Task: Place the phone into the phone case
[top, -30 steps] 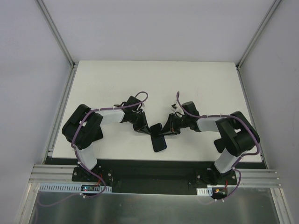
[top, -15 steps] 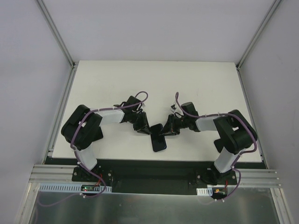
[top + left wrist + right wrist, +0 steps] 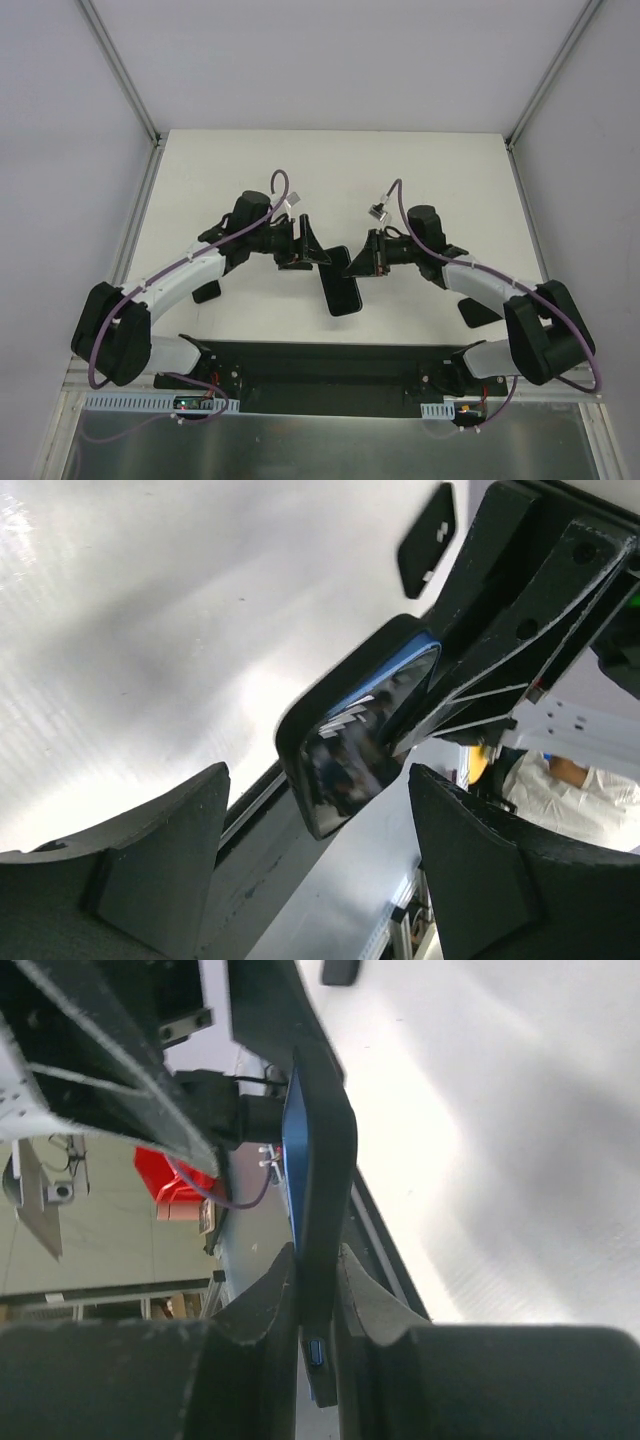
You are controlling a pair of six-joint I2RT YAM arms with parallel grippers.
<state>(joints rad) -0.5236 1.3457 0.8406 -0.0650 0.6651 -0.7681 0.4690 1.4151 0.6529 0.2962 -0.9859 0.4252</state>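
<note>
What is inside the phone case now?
The phone, screen showing, blue edge exposed at one phone case corner. The right gripper covers the far end, so full seating cannot be seen.

Phone [image 3: 345,755]: glossy black face, blue edge (phone case [image 3: 328,1160] plain black); table [image 3: 450,180] white, cables [image 3: 280,185] purple.

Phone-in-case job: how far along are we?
Done, apparently: the phone sits inside the case, with a black rim around its screen. In hand: the right gripper clamps the pair by one edge; the left gripper is open and not touching it. Left: a blue edge shows at one corner, so it may need a final press.
</note>
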